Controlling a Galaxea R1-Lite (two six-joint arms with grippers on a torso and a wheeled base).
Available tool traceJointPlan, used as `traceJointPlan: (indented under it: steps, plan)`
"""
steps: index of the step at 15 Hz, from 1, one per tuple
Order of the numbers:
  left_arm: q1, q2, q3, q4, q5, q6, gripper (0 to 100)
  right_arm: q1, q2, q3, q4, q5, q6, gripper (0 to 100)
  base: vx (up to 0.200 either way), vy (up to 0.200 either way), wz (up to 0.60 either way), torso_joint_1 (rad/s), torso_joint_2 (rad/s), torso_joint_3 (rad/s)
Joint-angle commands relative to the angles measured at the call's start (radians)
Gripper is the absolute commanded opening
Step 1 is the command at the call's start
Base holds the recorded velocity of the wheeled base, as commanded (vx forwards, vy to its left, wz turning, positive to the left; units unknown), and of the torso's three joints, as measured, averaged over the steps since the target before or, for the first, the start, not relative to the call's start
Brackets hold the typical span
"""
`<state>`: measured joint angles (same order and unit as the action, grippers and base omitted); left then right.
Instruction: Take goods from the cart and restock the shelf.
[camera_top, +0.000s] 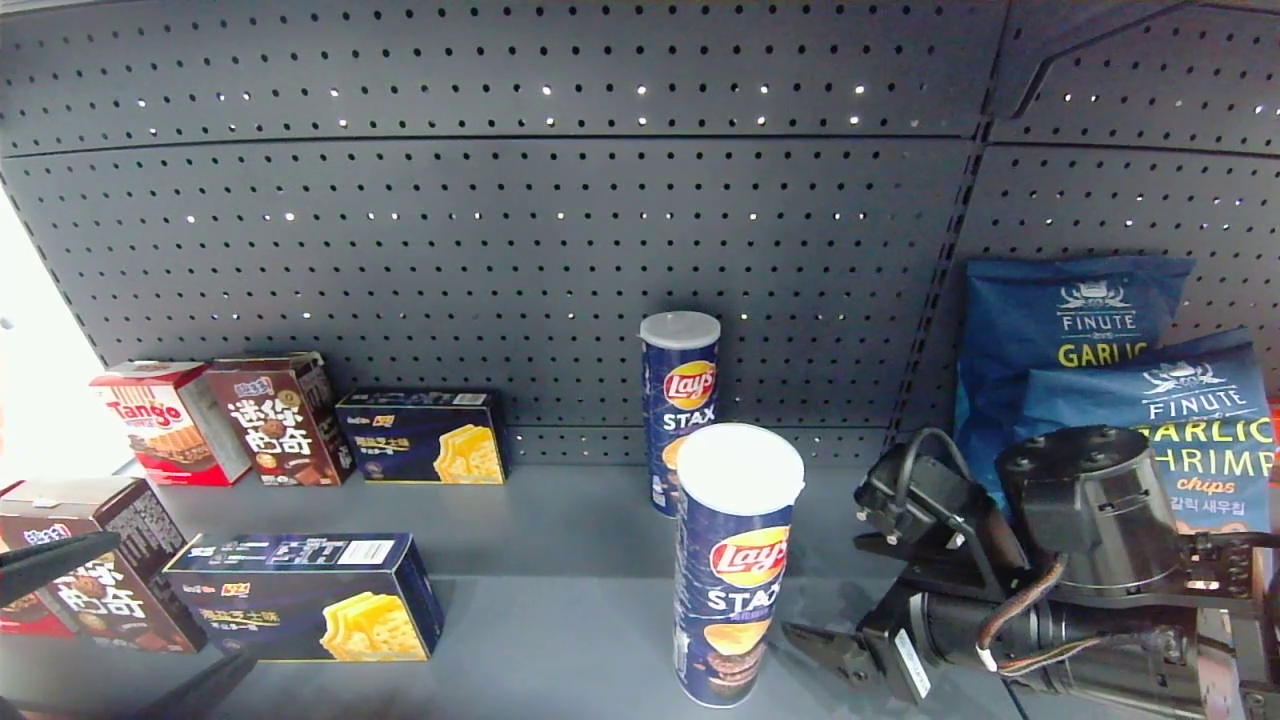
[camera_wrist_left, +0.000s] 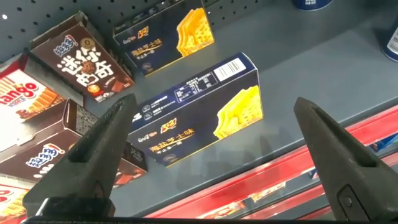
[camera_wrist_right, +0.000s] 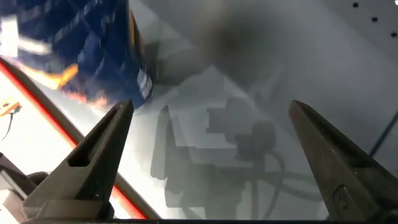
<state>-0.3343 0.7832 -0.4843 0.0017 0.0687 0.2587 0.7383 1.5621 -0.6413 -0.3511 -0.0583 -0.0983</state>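
Two tall blue chip cans stand upright on the grey shelf (camera_top: 560, 520), one at the back (camera_top: 680, 410) and one nearer the front edge (camera_top: 738, 560). My right gripper (camera_top: 812, 640) sits just right of the front can's base, open, with nothing between its fingers. The right wrist view shows this gripper (camera_wrist_right: 208, 155) over bare shelf, the can (camera_wrist_right: 81, 50) off to one side. My left gripper (camera_wrist_left: 214, 155) hangs open above a dark blue cracker box (camera_wrist_left: 199, 112), which lies at the shelf's front left (camera_top: 300, 595). Its fingers (camera_top: 55, 560) appear at the lower left.
At the left stand a red wafer box (camera_top: 165, 420), two brown cookie boxes (camera_top: 285, 415) (camera_top: 95, 570) and a second blue cracker box (camera_top: 425, 435). Blue chip bags (camera_top: 1080, 330) lean at the right. A red price strip (camera_wrist_left: 280, 180) lines the shelf's front edge.
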Motion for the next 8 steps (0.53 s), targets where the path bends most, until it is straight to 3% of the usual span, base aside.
traceJointPlan:
  steps: [1, 8]
  plan:
    - [-0.002, 0.004, 0.001, 0.000, 0.000, -0.001, 100, 0.012, 0.021, -0.005, -0.002, 0.000, 0.000, 100, 0.000, 0.000, 0.00, 0.000, 0.00, 0.000]
    - [0.000, 0.014, 0.003, 0.000, 0.000, -0.003, 100, 0.038, 0.047, -0.009, -0.003, 0.002, 0.000, 100, 0.000, 0.000, 0.00, 0.000, 0.00, 0.000]
